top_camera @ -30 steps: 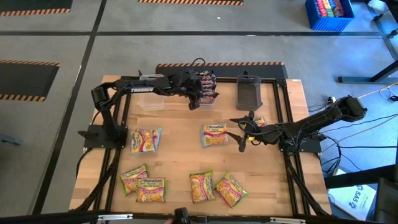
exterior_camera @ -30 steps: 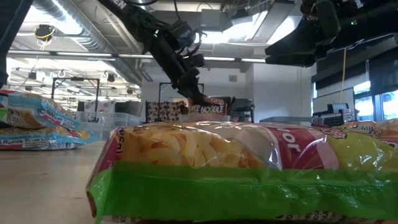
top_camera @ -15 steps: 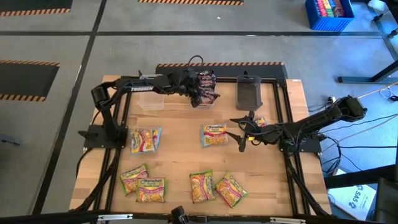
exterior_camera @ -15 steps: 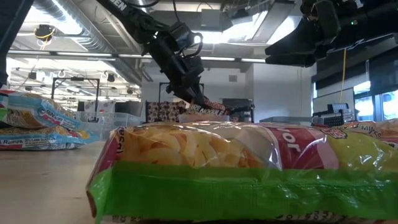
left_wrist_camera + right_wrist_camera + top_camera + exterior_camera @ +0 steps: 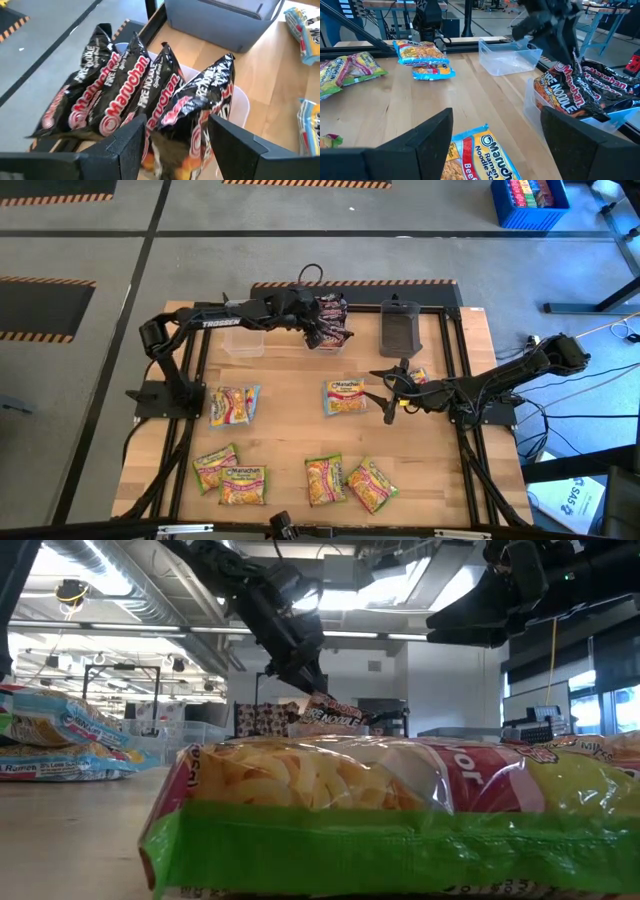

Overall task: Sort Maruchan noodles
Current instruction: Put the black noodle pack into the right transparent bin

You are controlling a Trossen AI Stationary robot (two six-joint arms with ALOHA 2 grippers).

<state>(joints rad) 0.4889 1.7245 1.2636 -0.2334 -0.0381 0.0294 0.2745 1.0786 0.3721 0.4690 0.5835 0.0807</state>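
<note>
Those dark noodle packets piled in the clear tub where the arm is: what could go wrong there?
The dark packets stand on end, heaped above the rim of the clear tub, so one might tip out onto the table. The left gripper has its fingers open around the nearest packet; pulling back, it could catch that packet and drag it along.

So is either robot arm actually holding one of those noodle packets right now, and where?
No. The left pincer stands open above the dark packets in their tub; the right pincer hangs open and empty.
</note>
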